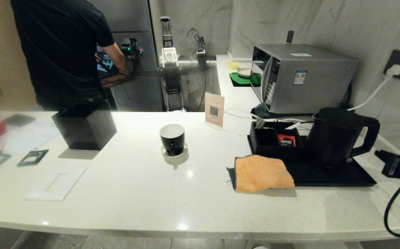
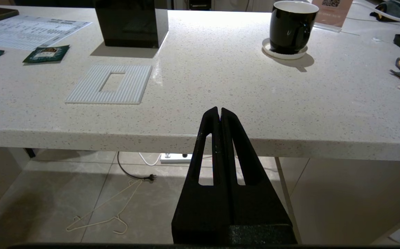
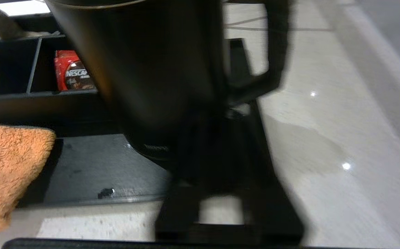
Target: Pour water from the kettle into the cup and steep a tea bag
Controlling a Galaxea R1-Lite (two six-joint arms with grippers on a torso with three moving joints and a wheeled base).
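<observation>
The kettle (image 1: 338, 136) stands upright on a flat black tray (image 1: 327, 174) at the right end of the pale speckled bench (image 1: 151, 193), its pointed lip turned toward the cup and its loop handle facing the bench's right edge. The right pincer (image 1: 390, 165) hangs just beyond that handle, near it but apart from it. In the right wrist view its dark fingers (image 3: 186, 145) blur into the kettle's body, but they are slightly parted.

The left pincer (image 2: 219, 112) is held low in front of the bench's near edge, well away from everything — its two tapered black fingers (image 2: 236, 138) are pressed together with nothing between them.

The cup (image 1: 172, 139) sits near the middle of the bench on a small white saucer (image 1: 174, 153), glossy black outside and white within, well apart from the kettle.

The kettle is matte black, a tall jug narrowing slightly toward the top. Behind the tray's left part is a black divided organiser (image 1: 276, 140) with a red sachet (image 1: 286, 140) in one compartment. A folded orange cloth (image 1: 262, 173), fluffy in texture, overlaps the tray's near left corner. Further left stand a glossy black square box (image 1: 84, 126) and a white ribbed plate with a rectangular cut-out (image 1: 57, 183) lying flat. A dark green sachet (image 1: 33, 157) lies beside them — flat, with a printed label.
</observation>
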